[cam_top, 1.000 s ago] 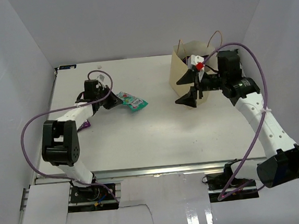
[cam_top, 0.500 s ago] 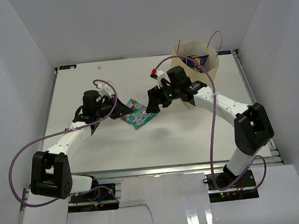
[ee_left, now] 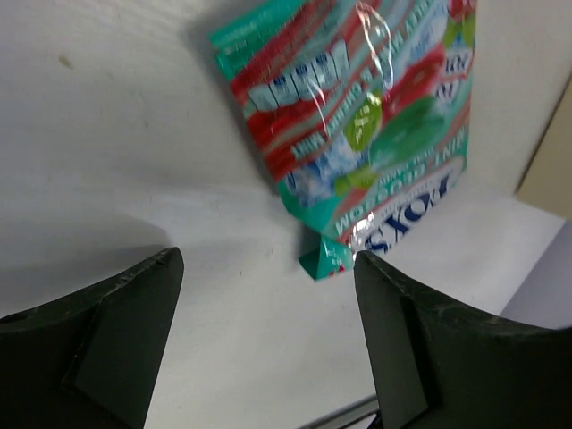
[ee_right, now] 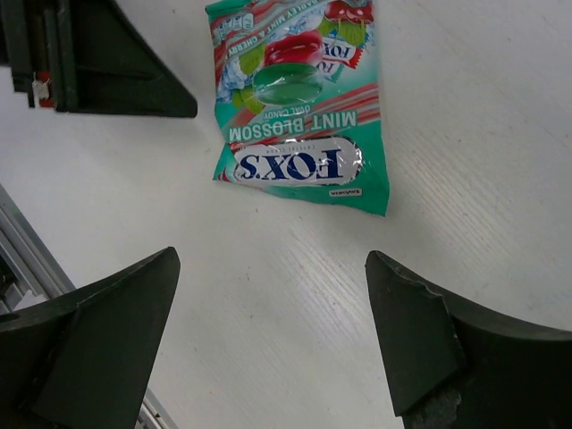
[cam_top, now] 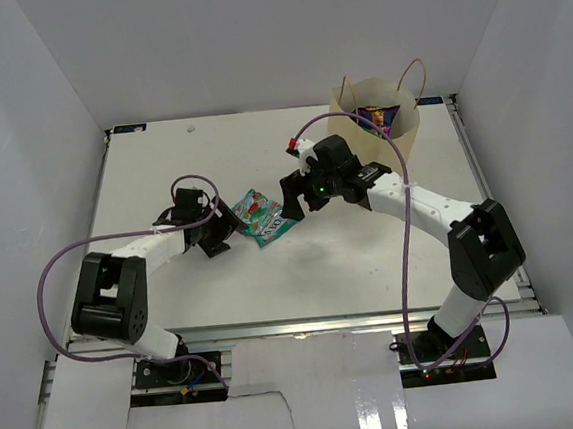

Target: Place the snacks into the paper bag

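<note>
A teal mint pouch (cam_top: pixel 264 216) lies flat on the white table, free of both grippers. My left gripper (cam_top: pixel 230 231) stands open just left of it; in the left wrist view the pouch (ee_left: pixel 357 116) lies ahead of the open gripper (ee_left: pixel 266 259), its corner near the right finger. My right gripper (cam_top: pixel 287 200) hovers open at the pouch's right side, and its wrist view has the pouch (ee_right: pixel 299 116) beyond the open gripper (ee_right: pixel 271 259). The paper bag (cam_top: pixel 407 134) stands upright at the back right, with a purple packet (cam_top: pixel 378 116) inside.
The bag's two thin handles (cam_top: pixel 410 71) loop above its rim. Purple cables trail from both arms over the table. White walls close in the left, back and right sides. A finger of the left gripper (ee_right: pixel 98 63) shows in the right wrist view.
My left gripper has opened, let go of the teal pouch and drawn back a little. The right arm came down and a little closer to the pouch.
</note>
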### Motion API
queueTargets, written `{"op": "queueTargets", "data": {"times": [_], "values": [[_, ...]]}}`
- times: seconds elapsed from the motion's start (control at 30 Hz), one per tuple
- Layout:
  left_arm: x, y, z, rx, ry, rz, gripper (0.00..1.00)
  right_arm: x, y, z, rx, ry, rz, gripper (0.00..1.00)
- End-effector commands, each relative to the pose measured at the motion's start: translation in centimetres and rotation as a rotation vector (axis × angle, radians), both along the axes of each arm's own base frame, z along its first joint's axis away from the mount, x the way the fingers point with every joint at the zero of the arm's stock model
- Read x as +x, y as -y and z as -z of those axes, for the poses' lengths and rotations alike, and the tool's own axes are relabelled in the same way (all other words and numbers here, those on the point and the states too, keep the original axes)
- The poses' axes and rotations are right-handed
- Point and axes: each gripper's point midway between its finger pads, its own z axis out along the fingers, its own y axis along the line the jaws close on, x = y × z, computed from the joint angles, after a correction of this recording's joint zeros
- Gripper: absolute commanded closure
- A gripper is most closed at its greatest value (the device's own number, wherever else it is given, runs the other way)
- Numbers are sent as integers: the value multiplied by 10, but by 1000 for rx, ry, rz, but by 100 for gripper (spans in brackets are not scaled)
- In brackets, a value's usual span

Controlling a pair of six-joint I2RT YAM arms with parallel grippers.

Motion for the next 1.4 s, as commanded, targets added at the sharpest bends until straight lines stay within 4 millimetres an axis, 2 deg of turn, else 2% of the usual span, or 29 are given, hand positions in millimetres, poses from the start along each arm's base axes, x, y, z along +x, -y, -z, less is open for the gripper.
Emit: {"op": "queueTargets", "data": {"times": [0.0, 0.03, 0.07, 0.1, 0.13, 0.2, 0.33, 0.5, 0.53, 0.57, 0.63, 0.77, 0.87, 0.97, 1.07, 1.1, 1.2, 1.27, 1.3, 1.37], "values": [[38, -4, -8, 26, 37, -94, 12, 5, 5, -21, 30, 70, 33, 10], [44, -2, -5, 18, 29, -106, 12, 3, 6, -20, 28, 69, 36, 10], [45, -2, 9, 25, -11, -117, 12, 2, 8, -20, 27, 70, 38, 10], [52, 0, 8, 19, -19, -130, 12, 1, 10, -19, 23, 69, 40, 10], [54, 0, 12, 16, -47, -154, 12, 0, 11, -17, 21, 67, 40, 10], [54, -4, 32, 55, -126, -205, 12, -2, 12, -13, 18, 56, 43, 10], [58, 4, 45, 42, -201, -202, 15, -6, 13, -6, 21, 28, 45, 10], [55, 15, 63, 18, -220, -128, 46, -7, 10, -8, 31, 19, 36, 10], [60, 22, 60, -18, -178, -87, 62, -8, 10, -9, 34, 21, 33, 9], [55, 24, 63, -22, -169, -58, 69, -9, 10, -9, 35, 18, 30, 9], [63, 29, 54, -36, -66, 12, 83, -11, 10, -9, 37, 17, 23, 9], [65, 43, 41, -85, 42, 145, 89, -16, 11, -6, 30, 26, -14, 9], [70, 53, 23, -120, 147, 246, 92, -20, 12, 2, 16, 23, -47, 9], [59, 66, 2, -183, 234, 378, 94, -19, 12, 16, -8, 1, -51, 9], [49, 68, -6, -195, 295, 445, 96, -6, 12, 37, -55, -41, 24, 10], [38, 69, -3, -214, 281, 466, 95, -1, 13, 49, -75, -60, 49, 10], [26, 72, -3, -246, 280, 500, 96, 17, 18, 69, -142, -88, 153, 10], [16, 70, 4, -251, 261, 499, 96, 31, 20, 72, -177, -88, 216, 10], [14, 69, 6, -252, 255, 494, 96, 31, 20, 85, -205, -112, 223, 10], [8, 68, 13, -256, 237, 487, 96, 28, 18, 94, -209, -154, 209, 10]]}}
